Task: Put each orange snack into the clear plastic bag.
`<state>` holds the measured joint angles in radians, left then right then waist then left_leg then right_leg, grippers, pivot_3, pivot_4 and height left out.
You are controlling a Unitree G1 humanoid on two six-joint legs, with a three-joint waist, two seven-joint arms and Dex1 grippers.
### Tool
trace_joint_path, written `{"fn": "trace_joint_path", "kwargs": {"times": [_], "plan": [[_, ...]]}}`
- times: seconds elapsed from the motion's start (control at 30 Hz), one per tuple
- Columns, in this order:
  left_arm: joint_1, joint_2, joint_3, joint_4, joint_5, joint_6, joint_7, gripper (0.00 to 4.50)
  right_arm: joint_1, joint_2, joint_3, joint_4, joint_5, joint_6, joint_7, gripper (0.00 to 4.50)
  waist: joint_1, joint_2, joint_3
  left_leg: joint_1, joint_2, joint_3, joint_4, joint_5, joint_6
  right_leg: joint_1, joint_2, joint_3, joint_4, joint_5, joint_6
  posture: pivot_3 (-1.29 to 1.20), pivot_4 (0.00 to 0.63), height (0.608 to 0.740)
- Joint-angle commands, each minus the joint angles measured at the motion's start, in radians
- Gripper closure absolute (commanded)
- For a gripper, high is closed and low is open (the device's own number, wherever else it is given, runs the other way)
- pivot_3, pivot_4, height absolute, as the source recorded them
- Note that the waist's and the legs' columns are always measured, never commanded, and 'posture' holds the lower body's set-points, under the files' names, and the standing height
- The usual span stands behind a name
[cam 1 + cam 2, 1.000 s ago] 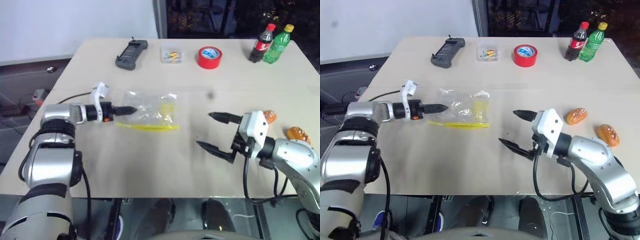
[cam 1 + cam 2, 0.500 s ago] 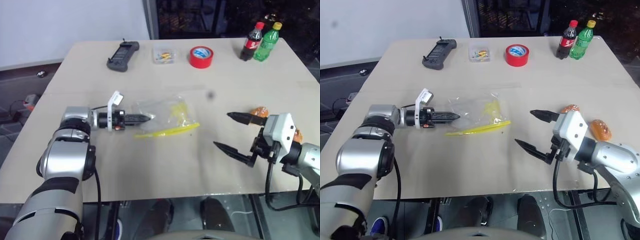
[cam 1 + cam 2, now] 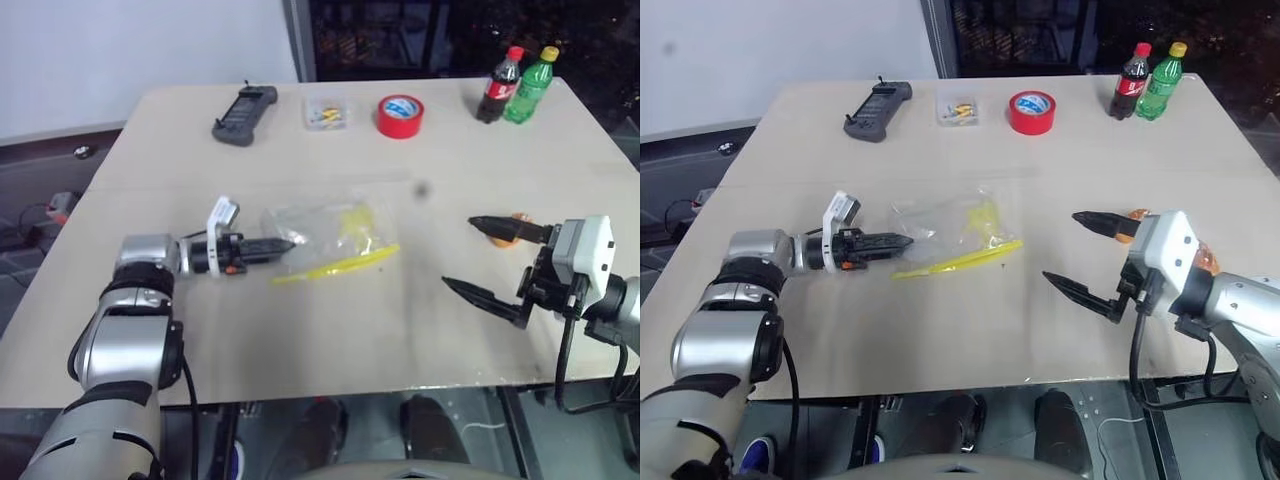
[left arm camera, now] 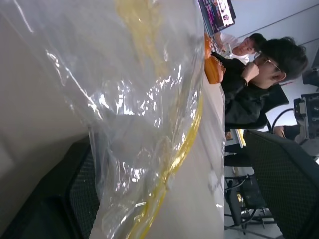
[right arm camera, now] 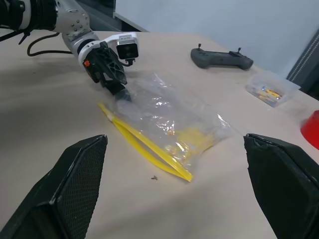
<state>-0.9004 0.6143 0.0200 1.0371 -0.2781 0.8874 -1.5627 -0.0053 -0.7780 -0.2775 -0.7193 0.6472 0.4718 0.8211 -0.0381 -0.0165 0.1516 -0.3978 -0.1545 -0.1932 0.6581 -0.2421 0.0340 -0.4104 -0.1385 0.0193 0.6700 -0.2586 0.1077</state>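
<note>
Since a second ago the clear plastic bag (image 3: 952,232) has turned on the tabletop (image 3: 940,330): its yellow seal strip, which lay level, now slants up toward the right edge. The left pincer (image 3: 902,241) has its tips at the bag's left end; its fingers are spread, not closed on the film. The right pincer (image 3: 1077,251) hangs wide open above the tabletop with nothing between its fingers, now closer to the right edge. The orange snacks (image 3: 1132,214) lie just behind it near the right edge, partly hidden. The bag holds no snack. A small clear box (image 3: 957,109) of coloured bits sits near the far edge.
</note>
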Motion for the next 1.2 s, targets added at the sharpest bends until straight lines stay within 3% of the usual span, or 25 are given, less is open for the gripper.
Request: {"fn": "trace_joint_path", "kwargs": {"times": [0.03,0.2,0.3,0.57,0.6,0.73,0.83,0.93,1.2], "plan": [[0.002,-0.075,0.023,0.009,-0.001,0.016,0.139,0.07,0.000,0.012,0.014,-0.024,-0.009,-0.031,-0.012,0.01,0.017,0.003,-0.003,0.000,0.000,0.000,0.001,0.000,0.000,0.000,0.000,0.000,0.000,0.000,0.000,0.00,0.150,0.740],[-0.003,-0.133,0.053,0.006,-0.023,0.039,0.193,0.07,-0.008,0.020,0.036,-0.018,-0.025,-0.040,-0.024,0.01,0.036,0.003,-0.003,0.000,-0.001,-0.002,0.006,-0.002,0.003,0.003,0.000,-0.002,0.004,0.001,0.002,0.00,0.150,0.740],[0.006,-0.167,0.062,0.007,-0.035,0.060,0.217,0.80,-0.001,0.022,0.040,-0.024,-0.027,-0.039,-0.029,0.00,0.036,0.003,-0.003,0.002,-0.002,-0.002,0.009,-0.003,0.004,0.005,0.000,-0.002,0.003,0.001,0.002,0.00,0.150,0.740],[-0.017,-0.218,0.117,0.016,-0.082,0.139,0.280,4.16,0.016,0.036,0.054,-0.043,-0.047,-0.039,-0.052,0.00,0.038,0.005,-0.004,0.001,-0.002,-0.003,0.009,-0.002,0.003,0.005,-0.001,-0.002,0.003,0.001,0.003,0.00,0.150,0.740],[-0.015,-0.217,0.116,0.006,-0.088,0.159,0.274,4.42,0.019,0.038,0.060,-0.045,-0.058,-0.043,-0.058,0.00,0.039,0.006,-0.005,0.002,-0.002,-0.003,0.009,-0.002,0.004,0.006,0.000,-0.002,0.003,0.001,0.003,0.00,0.150,0.740],[-0.043,-0.206,0.150,0.003,-0.125,0.232,0.297,4.42,0.018,0.037,0.121,-0.032,-0.181,-0.089,-0.088,0.00,0.037,0.006,-0.005,0.003,-0.002,-0.003,0.009,-0.003,0.005,0.007,0.000,-0.002,0.003,0.001,0.003,0.00,0.150,0.740],[-0.095,-0.187,0.239,-0.059,-0.215,0.400,0.347,4.42,-0.009,0.039,0.263,0.014,-0.482,-0.162,-0.222,0.00,0.031,0.005,-0.004,0.001,-0.003,-0.003,0.009,-0.003,0.005,0.005,0.000,-0.002,0.003,0.001,0.003,0.00,0.150,0.740],[-0.094,-0.190,0.299,-0.174,-0.281,0.525,0.421,4.42,-0.077,0.082,0.412,0.108,-0.687,-0.162,-0.320,0.00,0.021,0.001,-0.002,-0.003,-0.003,-0.002,0.010,0.000,0.000,0.000,0.000,-0.001,0.006,0.001,0.003,0.00,0.150,0.740],[-0.037,-0.264,0.486,-0.407,-0.408,0.722,0.660,4.42,-0.202,0.230,0.622,0.342,-0.999,-0.274,-0.473,0.00,0.016,0.000,-0.001,-0.003,-0.003,-0.001,0.010,0.000,0.000,-0.002,0.000,0.003,0.008,0.001,0.003,0.00,0.150,0.740]]}}
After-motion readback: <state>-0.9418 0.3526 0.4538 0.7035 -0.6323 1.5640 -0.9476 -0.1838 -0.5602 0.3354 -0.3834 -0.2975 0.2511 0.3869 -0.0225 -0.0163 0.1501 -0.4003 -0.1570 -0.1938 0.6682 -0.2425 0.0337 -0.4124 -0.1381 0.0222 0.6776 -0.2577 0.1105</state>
